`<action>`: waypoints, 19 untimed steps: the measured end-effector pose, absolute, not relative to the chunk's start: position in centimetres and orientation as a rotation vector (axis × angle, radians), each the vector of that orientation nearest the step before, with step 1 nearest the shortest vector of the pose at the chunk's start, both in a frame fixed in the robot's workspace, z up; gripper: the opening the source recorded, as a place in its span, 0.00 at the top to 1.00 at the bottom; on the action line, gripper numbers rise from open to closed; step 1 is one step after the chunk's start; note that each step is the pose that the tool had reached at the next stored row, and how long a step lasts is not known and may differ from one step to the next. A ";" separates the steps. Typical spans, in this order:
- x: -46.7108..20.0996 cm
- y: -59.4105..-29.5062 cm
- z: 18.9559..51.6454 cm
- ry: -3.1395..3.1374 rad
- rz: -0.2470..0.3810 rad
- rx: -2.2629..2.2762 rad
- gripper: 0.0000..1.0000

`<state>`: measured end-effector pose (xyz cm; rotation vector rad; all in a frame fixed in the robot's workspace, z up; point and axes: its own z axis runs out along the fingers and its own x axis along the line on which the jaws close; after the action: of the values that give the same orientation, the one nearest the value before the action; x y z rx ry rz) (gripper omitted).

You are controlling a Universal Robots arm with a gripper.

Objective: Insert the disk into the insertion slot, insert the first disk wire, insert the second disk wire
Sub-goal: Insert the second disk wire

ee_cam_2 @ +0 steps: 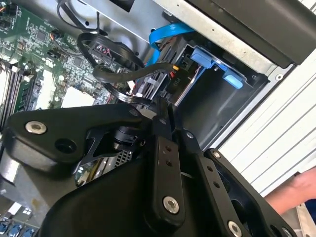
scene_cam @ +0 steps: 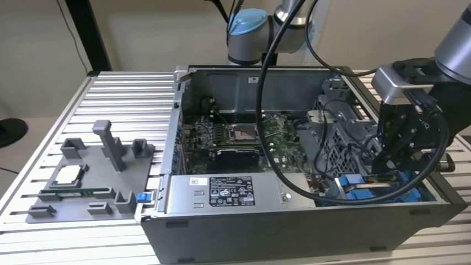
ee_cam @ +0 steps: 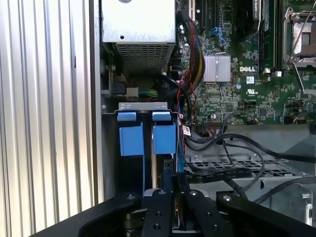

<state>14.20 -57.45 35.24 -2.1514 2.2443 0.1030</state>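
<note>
Cables crowd the open computer case (scene_cam: pixel 294 221), and the arm has its pincer (scene_cam: pixel 394 160) lowered into the corner at the exterior view's right, above the blue plastic of the insertion slot (scene_cam: pixel 368 190). A thick black cable (scene_cam: pixel 272 138) loops down from the arm across the motherboard (scene_cam: pixel 235 141) and over the grey power-supply box (scene_cam: pixel 220 193) at the front wall. In the first wrist view the pincer (ee_cam: pixel 174 197) sits narrow, its fingers (ee_cam: pixel 181 183) pinched on something thin and dark; I cannot make out what it is. Just beyond it stand two blue tabs (ee_cam: pixel 148 139) of the slot, side by side in the dark bay, with a thin blue wire (ee_cam: pixel 179 148) and red and black leads running down beside them. I cannot tell the disk apart from the bay it may sit in. A flat black cable (ee_cam: pixel 222 174) lies over the perforated metal next to the pincer. In the second wrist view a blue ribbon cable (ee_cam_2: pixel 168 34) arcs over a blue latch (ee_cam_2: pixel 217 64). On the ribbed counter (scene_cam: pixel 110 99), well apart, sits a grey fixture tray (scene_cam: pixel 88 176). A person's hand (ee_cam_2: pixel 296 192) shows at the edge of the second wrist view.
</note>
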 end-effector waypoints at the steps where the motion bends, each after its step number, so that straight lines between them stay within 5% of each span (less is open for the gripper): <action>1: 14.2 -57.5 35.2 2.243 0.100 -2.151 1.00; 19: 14.4 -57.5 34.8 2.238 0.094 -2.151 1.00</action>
<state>14.35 -57.48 34.78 -2.1507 2.2377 0.0945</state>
